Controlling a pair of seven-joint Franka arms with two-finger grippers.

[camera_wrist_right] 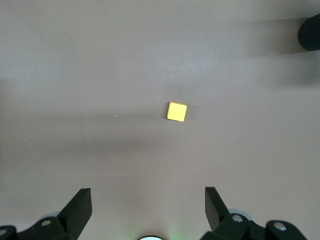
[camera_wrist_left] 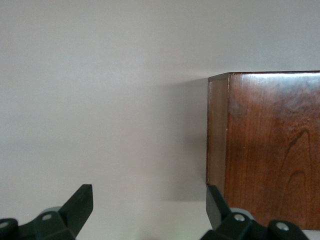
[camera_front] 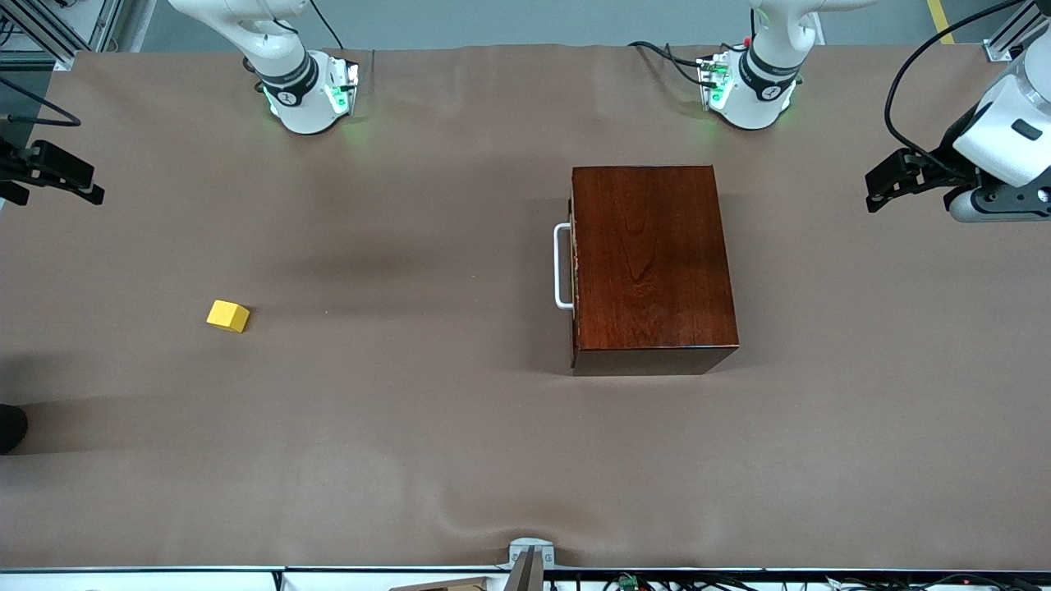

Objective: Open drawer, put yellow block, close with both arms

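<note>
Overhead, we see the drawer (camera_front: 575,267) fully in, its handle (camera_front: 562,267) facing the yellow block (camera_front: 227,316), which lies well apart toward the right arm's end of the surface (camera_front: 410,427). By the left wrist, the left tool (camera_wrist_left: 150,212) gapes beside the box (camera_wrist_left: 270,150). By the right wrist, the right tool (camera_wrist_right: 148,212) gapes over the block. We should hook the handle squarely and pull straight.

yellow block (camera_front: 227,316) bright yellow | drawer (camera_front: 575,271) reddish-brown, white handle (camera_front: 562,266)
</note>
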